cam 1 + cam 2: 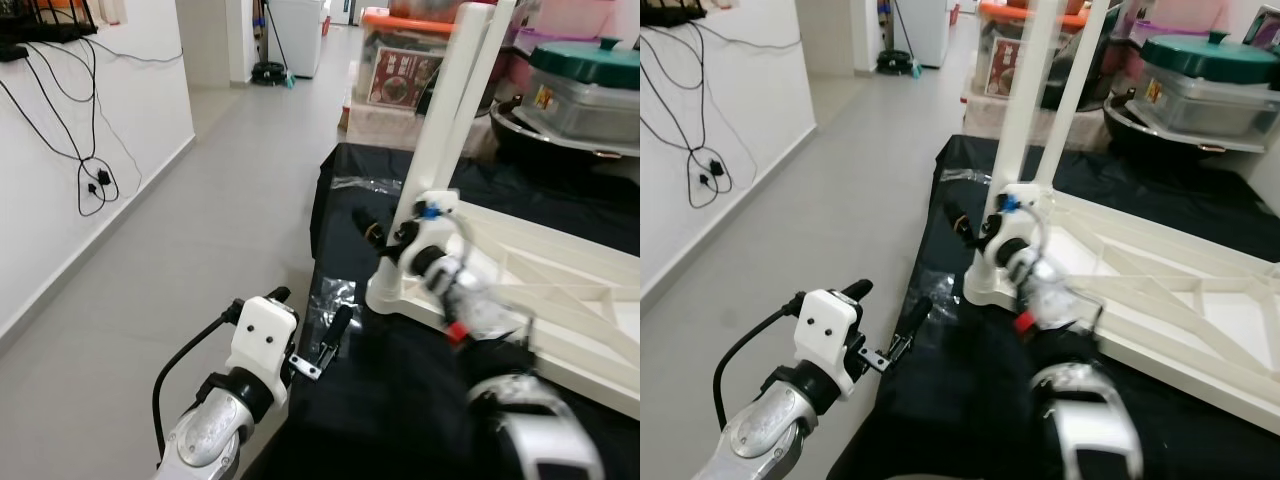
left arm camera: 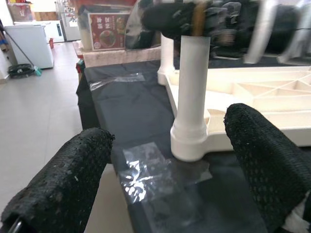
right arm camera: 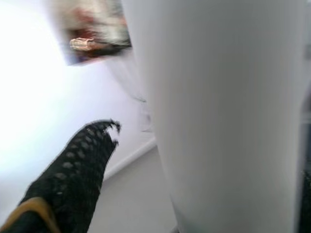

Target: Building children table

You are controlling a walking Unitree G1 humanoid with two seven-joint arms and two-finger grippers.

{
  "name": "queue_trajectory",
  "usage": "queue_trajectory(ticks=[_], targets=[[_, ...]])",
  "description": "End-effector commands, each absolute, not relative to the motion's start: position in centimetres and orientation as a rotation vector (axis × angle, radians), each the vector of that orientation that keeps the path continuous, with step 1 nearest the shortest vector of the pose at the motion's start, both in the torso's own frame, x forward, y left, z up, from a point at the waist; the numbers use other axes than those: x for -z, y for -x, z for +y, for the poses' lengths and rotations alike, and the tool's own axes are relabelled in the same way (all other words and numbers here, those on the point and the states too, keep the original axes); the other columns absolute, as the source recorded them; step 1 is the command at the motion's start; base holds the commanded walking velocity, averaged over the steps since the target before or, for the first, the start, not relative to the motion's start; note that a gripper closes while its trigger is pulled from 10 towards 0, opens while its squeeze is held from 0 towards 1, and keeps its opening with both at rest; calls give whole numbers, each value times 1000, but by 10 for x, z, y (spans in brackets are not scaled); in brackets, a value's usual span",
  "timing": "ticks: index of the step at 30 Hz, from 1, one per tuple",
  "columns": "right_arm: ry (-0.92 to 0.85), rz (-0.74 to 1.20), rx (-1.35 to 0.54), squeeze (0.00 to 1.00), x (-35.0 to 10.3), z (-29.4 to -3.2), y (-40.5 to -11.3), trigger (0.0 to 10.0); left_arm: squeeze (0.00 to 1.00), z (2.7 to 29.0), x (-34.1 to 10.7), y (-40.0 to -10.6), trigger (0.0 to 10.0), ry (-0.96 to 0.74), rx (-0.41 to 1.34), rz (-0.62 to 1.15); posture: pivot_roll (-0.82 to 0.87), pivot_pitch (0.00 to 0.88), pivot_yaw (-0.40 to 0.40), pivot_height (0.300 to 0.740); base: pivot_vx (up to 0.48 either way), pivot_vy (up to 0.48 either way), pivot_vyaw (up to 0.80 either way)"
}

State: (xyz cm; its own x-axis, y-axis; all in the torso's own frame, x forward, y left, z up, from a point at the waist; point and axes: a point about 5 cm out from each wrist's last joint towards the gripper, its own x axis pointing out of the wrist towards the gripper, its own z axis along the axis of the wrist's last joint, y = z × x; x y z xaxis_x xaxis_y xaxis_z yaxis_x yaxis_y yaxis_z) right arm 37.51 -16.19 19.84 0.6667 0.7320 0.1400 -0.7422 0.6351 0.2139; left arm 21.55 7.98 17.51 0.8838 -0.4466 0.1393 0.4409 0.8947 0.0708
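Observation:
The white children's table (image 1: 560, 290) lies upside down on a black cloth (image 1: 400, 410). A white leg (image 1: 450, 120) stands upright in its near-left corner socket (image 1: 395, 290). My right gripper (image 1: 385, 235) straddles the low part of this leg, blurred. In the right wrist view one finger (image 3: 77, 174) stands a little apart from the leg (image 3: 218, 121). My left gripper (image 1: 310, 312) hangs open to the left of that corner, above the cloth's edge. In the left wrist view its two fingers (image 2: 58, 179) frame the leg's foot (image 2: 189, 141) from a distance.
Crumpled clear plastic (image 2: 146, 170) lies on the cloth near the leg's foot. Storage boxes (image 1: 400, 70) and a green-lidded pot (image 1: 590, 85) stand behind the table. Grey floor (image 1: 200, 230) runs along the left, with cables (image 1: 90, 180) hanging on the white wall.

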Motion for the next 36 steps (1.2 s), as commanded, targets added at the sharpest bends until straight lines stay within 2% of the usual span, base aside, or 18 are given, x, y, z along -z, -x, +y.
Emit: queue_trajectory(ticks=[1, 3, 6, 11, 12, 20, 22, 24, 25, 26, 27, 28, 29, 31, 32, 33, 34, 36], targets=[[-243, 52, -1110, 0, -183, -141, -364, 10000, 0, 80, -175, -216, 10000, -52, 458, -155, 133, 0, -107, 740, 0, 0, 0], [-188, 104, -1222, 0, -175, -138, -357, 10000, 0, 80, -175, -216, 10000, -54, 454, -156, 140, 0, -108, 740, 0, 0, 0], [-155, 160, -1283, 0, -166, -133, -352, 10000, 0, 81, -176, -216, 10000, -57, 451, -158, 145, 0, -107, 740, 0, 0, 0], [-128, 182, -1304, 0, -161, -128, -350, 10000, 0, 81, -176, -216, 10000, -57, 450, -158, 143, 0, -109, 740, 0, 0, 0], [-145, 157, -1272, 0, -160, -124, -354, 0, 0, 81, -176, -216, 10000, -56, 451, -157, 139, 0, -105, 740, 0, 0, 0], [-199, 102, -1309, 0, -165, -129, -352, 0, 0, 81, -175, -216, 10000, -55, 453, -154, 137, 0, -105, 740, 0, 0, 0], [-203, 40, -1192, 0, -171, -130, -359, 0, 0, 81, -175, -216, 10000, -54, 454, -154, 138, 0, -105, 740, 0, 0, 0], [-206, 25, -1163, 0, -173, -130, -361, 0, 0, 81, -175, -216, 10000, -54, 454, -153, 138, 0, -105, 740, 0, 0, 0], [-207, -2, -1027, 0, -175, -131, -368, 0, 0, 81, -175, -217, 10000, -54, 454, -153, 132, 0, -101, 740, 0, 0, 0], [-207, -2, -1027, 0, -175, -131, -368, 0, 0, 81, -175, -217, 10000, -54, 454, -153, 132, 0, -101, 740, 0, 0, 0], [-208, -16, -937, 0, -176, -132, -372, 0, 0, 81, -175, -217, 10000, -54, 454, -153, 132, 0, -101, 740, 0, 0, 0], [-199, -33, -775, 0, -176, -134, -377, 0, 0, 81, -174, -217, 10000, -54, 455, -152, 126, 0, -97, 740, 0, 0, 0], [-199, -33, -775, 0, -176, -134, -377, 0, 0, 81, -174, -217, 10000, -54, 455, -152, 126, 0, -97, 740, 0, 0, 0], [-131, -54, -483, 0, -173, -143, -383, 0, 0, 80, -174, -216, 10000, -51, 457, -151, 122, 0, -95, 740, 0, 0, 0], [-22, -15, -139, 0, -165, -163, -385, 0, 0, 80, -174, -216, 10000, -48, 457, -150, 117, 1, -93, 740, 0, 0, 0], [17, -6, -22, 0, -163, -172, -383, 0, 0, 80, -174, -216, 10000, -48, 459, -150, 116, 2, -94, 740, 0, 0, 0], [17, -6, -22, 0, -163, -172, -383, 0, 0, 80, -174, -216, 10000, -48, 459, -150, 116, 2, -94, 740, 0, 0, 0], [70, 9, 263, 0, -161, -191, -371, 0, 0, 79, -174, -216, 10000, -47, 461, -149, 118, 2, -98, 740, 0, 0, 0]])
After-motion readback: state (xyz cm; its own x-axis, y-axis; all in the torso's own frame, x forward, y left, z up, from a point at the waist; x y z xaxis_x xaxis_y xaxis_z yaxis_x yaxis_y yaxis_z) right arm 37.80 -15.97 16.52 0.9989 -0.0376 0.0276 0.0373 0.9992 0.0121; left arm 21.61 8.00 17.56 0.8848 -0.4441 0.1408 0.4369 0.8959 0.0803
